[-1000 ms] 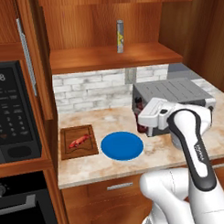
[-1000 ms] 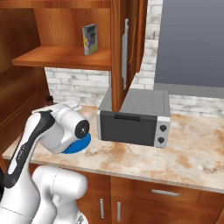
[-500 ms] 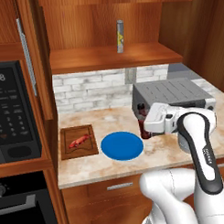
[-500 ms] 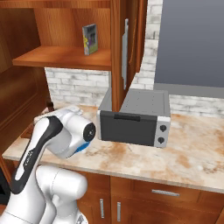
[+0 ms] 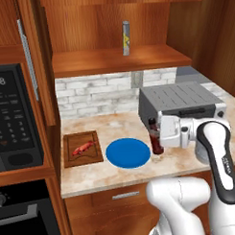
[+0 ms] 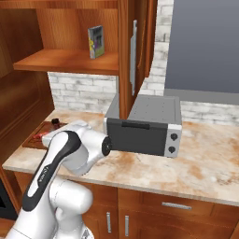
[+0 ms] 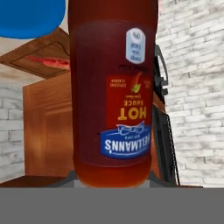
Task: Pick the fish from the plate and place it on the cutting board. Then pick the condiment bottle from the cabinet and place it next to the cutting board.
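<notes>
Currently, by label:
gripper [image 5: 157, 137]: clenched on the bottle; the fingers themselves are hidden behind the white hand in the left base view, so the grasp is read from the bottle being filled right up against the hand camera.
bottle [image 5: 154, 137]: held upright between the fingers, base at or just above the counter, cannot be told which; black cap up, red label seen upside down in the hand view [image 7: 114, 87] because that camera is rolled over.
plate [image 5: 128, 152]: blue, bare, lying just beside the held bottle on the side away from the hand; a slice of it is seen past the bottle in the hand view [image 7: 30, 17].
board [image 5: 82, 148]: beyond the plate from the fingers, well apart from the bottle, flat on the counter.
fish [image 5: 81, 149]: red-orange, lying on the board, far from the fingers; seen as a red streak in the hand view [image 7: 46, 61].
cabinet [image 5: 117, 59]: above the fingers, shelf open, a grey box [image 5: 126, 38] standing on it.
toaster oven [image 5: 181, 105]: just behind the hand on the counter.
microwave [image 5: 14, 123]: farthest from the fingers, past the board.
</notes>
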Controlling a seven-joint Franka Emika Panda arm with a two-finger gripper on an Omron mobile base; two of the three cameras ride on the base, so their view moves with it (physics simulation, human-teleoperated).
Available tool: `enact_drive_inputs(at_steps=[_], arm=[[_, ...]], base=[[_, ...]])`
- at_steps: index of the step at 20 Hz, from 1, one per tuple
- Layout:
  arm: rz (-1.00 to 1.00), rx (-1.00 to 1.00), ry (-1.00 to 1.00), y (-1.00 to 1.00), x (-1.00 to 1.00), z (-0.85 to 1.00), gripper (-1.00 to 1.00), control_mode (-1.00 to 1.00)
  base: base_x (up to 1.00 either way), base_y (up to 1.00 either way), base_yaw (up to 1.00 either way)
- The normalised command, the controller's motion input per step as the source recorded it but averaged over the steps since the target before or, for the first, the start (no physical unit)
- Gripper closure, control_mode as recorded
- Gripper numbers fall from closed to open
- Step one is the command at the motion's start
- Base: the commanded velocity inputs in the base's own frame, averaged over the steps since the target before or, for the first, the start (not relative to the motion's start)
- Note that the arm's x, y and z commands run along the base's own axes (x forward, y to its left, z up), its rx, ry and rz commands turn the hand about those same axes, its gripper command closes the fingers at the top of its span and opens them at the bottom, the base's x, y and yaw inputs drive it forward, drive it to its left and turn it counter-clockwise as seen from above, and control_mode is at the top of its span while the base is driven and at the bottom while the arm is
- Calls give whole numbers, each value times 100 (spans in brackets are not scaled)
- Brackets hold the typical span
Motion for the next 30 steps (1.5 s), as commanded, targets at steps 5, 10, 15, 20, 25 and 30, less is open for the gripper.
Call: enact_drive_inputs(at_steps=[5, 10, 15, 20, 25, 30], arm=[[7, 2, -1, -3, -9, -37, 100, -100], [2, 0, -5, -18, -5, -15, 100, -100], [0, 0, -5, -33, -3, 0, 100, -100], [0, 0, -6, -36, -17, 0, 100, -100], [0, 0, -4, -21, -13, -10, 100, -100], [-2, 1, -3, -5, 0, -25, 100, -100]], base=[[0, 0, 0], [0, 0, 0], [0, 0, 0], [0, 0, 0], [0, 0, 0], [0, 0, 0]])
